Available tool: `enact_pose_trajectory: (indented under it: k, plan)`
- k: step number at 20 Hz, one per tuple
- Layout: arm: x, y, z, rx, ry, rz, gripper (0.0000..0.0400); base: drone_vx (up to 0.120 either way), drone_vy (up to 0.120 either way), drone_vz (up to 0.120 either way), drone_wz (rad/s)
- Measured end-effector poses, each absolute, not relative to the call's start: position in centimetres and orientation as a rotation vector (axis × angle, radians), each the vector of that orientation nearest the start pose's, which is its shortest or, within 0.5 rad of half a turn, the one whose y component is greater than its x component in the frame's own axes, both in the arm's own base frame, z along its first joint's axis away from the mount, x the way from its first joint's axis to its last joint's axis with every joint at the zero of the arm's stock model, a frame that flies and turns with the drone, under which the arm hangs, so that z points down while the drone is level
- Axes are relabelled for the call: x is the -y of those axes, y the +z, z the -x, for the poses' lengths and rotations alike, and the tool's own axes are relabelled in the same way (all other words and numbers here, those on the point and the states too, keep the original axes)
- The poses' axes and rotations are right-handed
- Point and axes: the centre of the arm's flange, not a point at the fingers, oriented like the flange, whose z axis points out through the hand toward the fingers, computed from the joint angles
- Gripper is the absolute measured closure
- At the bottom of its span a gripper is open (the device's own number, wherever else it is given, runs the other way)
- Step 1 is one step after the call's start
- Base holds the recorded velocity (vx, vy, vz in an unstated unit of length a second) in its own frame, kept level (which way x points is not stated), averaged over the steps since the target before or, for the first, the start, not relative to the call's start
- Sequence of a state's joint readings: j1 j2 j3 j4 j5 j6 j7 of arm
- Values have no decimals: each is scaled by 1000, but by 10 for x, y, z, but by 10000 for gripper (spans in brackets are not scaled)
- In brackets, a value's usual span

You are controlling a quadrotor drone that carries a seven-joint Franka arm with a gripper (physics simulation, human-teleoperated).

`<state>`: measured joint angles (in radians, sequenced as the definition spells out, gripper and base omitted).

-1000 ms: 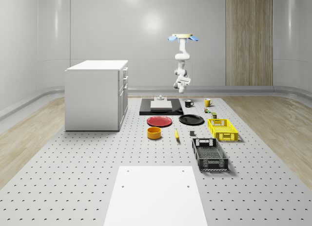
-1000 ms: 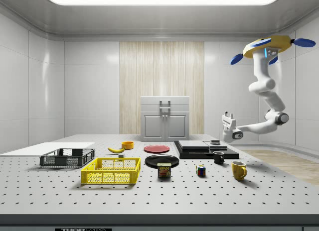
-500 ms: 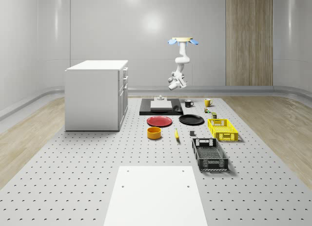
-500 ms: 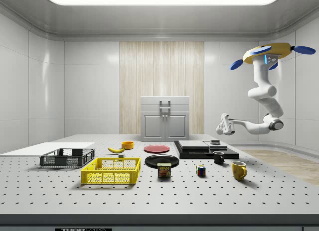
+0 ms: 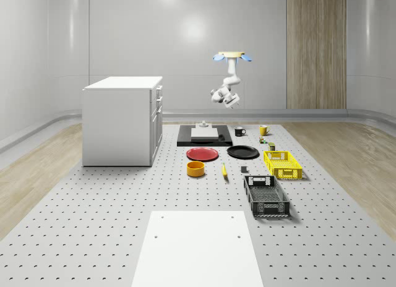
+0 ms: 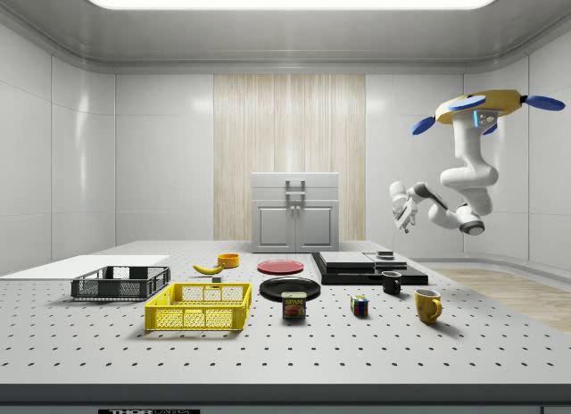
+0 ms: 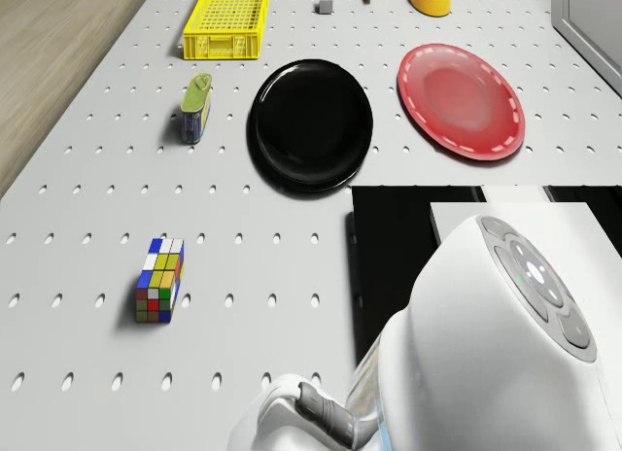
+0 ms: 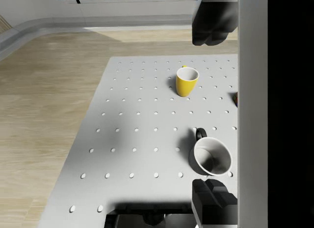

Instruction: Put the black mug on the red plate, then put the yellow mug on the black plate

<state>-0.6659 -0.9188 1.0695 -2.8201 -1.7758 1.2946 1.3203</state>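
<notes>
Hovering high beyond the table's far end, the drone (image 6: 482, 103) holds its gripper (image 6: 401, 206), finger spread unreadable, above the black mug (image 8: 211, 156); rigid and smooth-walled, it likely suits a rim pinch.

counter (image 5: 93, 225): grey, perforated
cabinet (image 5: 122, 120): on the counter, landmark
white sheet (image 5: 197, 247): near end
black slab (image 5: 204, 137): beside cabinet
red plate (image 5: 202, 154), black plate (image 5: 242, 152): before slab
black mug (image 5: 239, 131), yellow mug (image 5: 263, 130): right of slab
yellow crate (image 5: 282, 163), black crate (image 5: 266, 196): far from cabinet
</notes>
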Motion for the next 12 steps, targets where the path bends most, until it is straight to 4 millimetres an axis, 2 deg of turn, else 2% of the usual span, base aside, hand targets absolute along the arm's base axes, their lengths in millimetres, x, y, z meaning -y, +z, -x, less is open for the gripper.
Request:
enact_pose_trajectory:
  k: [2, 6, 12]
  plan:
    - [-32, 497, -307, 141, 785, -313, 0, 20, 0, -120, 0]
    - [-16, 493, -307, 71, 786, -153, 0, 120, 0, -120, 0]
    - [-5, 491, -307, 26, 785, -52, 0, 120, 0, -120, 0]
